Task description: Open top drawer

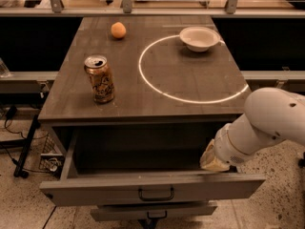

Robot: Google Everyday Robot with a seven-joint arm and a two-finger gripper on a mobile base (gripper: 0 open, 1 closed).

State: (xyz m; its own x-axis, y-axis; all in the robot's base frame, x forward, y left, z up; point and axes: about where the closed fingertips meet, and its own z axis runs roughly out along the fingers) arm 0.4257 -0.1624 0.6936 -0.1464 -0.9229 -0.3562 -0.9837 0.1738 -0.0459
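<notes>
The top drawer of the grey cabinet stands pulled out wide, its deep grey box showing and its dark bail handle at the centre of the front. My white arm comes in from the right. The gripper sits at the drawer's right side, just above the front panel's top edge, right of the handle and apart from it. Its fingertips are in view below the wrist.
On the cabinet top stand a brown drink can, an orange and a white bowl, with a lit ring on the surface. A narrower lower drawer shows below. Rails and cables lie left.
</notes>
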